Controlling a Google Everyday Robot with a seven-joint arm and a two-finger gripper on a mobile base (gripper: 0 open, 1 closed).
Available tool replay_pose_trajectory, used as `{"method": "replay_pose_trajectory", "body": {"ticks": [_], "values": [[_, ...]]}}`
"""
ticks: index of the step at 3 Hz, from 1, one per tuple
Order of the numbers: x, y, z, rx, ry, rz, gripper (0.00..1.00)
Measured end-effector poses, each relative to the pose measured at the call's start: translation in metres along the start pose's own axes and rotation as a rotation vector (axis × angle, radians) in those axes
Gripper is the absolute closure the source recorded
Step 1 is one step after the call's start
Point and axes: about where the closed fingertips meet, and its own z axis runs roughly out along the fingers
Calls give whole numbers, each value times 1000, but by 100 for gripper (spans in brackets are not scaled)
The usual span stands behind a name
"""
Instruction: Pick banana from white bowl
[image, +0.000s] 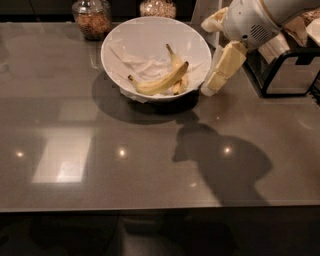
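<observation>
One view: high, angled down at table (75, 125); jaws upper right.

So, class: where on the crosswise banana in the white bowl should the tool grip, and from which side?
Grip the banana at its thick middle, from above, closing across its width. It lies flat on crumpled paper deep in the white bowl, whose high wall blocks a sideways approach. The tool hangs just outside the bowl's right rim, already high enough to move level over it.

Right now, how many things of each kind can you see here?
White bowl: 1
Bananas, in the bowl: 2
Crumpled white paper, in the bowl: 1
Glass jars, behind it: 2
Black wire rack, far right: 1
End effector, just right of the bowl's rim: 1
Total: 8
</observation>
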Motion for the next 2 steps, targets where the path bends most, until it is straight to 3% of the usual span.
{"method": "replay_pose_trajectory", "body": {"ticks": [2], "values": [[-28, -25, 54, -46, 0, -79, 0]]}}
